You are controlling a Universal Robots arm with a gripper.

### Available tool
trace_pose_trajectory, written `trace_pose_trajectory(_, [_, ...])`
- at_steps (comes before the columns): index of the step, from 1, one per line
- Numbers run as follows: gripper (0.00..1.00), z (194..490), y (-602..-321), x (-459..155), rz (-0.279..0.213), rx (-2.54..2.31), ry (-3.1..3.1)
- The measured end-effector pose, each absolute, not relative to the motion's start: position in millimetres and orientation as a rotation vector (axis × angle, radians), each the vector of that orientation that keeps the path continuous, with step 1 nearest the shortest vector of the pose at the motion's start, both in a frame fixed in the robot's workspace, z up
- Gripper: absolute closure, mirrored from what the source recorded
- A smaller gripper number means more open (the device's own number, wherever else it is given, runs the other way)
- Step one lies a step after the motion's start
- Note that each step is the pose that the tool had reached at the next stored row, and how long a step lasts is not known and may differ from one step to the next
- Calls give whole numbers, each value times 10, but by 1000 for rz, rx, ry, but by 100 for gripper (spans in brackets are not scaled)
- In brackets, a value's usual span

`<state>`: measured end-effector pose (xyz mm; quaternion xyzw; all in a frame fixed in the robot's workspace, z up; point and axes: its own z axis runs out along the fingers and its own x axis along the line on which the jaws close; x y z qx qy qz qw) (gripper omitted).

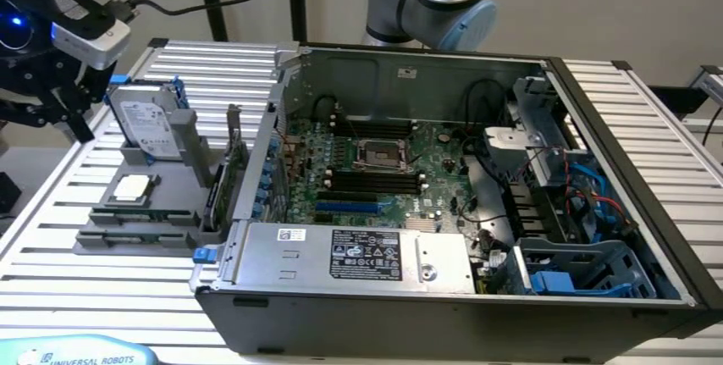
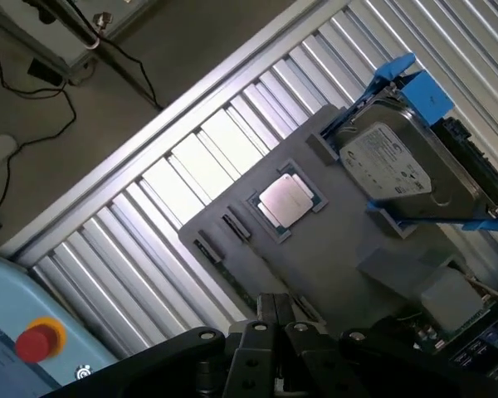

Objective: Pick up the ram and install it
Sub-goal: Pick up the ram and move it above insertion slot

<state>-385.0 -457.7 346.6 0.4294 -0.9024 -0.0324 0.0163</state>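
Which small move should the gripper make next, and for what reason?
Probably move the gripper toward the ram and lower it: the ram lies in the gray holder beside the case, the gripper hangs apart from it near the hard drive, and the motherboard's black slots look empty.

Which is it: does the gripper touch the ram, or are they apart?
Apart. In the exterior view the gripper hangs at the view's left, clearly above the grey holder where the ram lies.

Processor (image 1: 134,187) on holder (image 1: 168,196) beside case (image 1: 452,306)
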Motion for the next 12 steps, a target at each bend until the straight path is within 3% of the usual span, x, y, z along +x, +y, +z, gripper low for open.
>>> trace_pose_trajectory(12, [89,3414,-4577,-3850,-94,1628,-2639])
